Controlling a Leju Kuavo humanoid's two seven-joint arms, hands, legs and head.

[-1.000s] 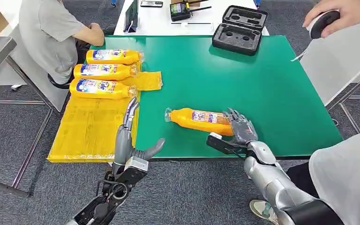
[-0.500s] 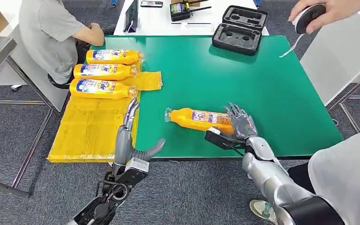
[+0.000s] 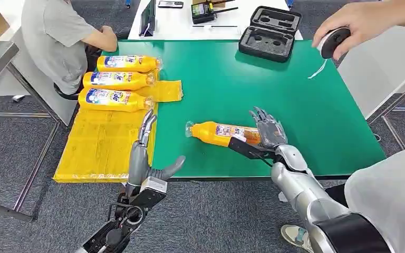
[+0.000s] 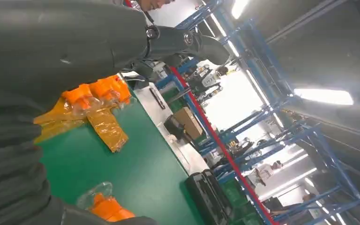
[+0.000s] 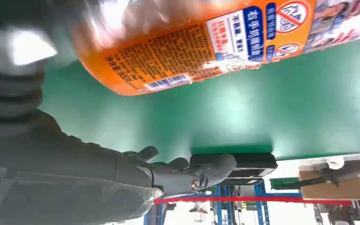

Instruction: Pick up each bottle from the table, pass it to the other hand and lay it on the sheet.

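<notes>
The orange bottle lies on the green table, long axis running nine to three, cap toward nine. The right hand sits at its base end, fingers spread, not yet closed, and has crept forward since earlier. The left hand waits open toward nine, beside the yellow sheet.

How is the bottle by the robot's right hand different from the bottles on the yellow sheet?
The lone bottle lies on the bare green table, its base at the right hand. The three bottles lie side by side on the yellow sheet, away from both hands. The lone bottle's cap points left, theirs right. All are orange, labelled and on their sides.
</notes>
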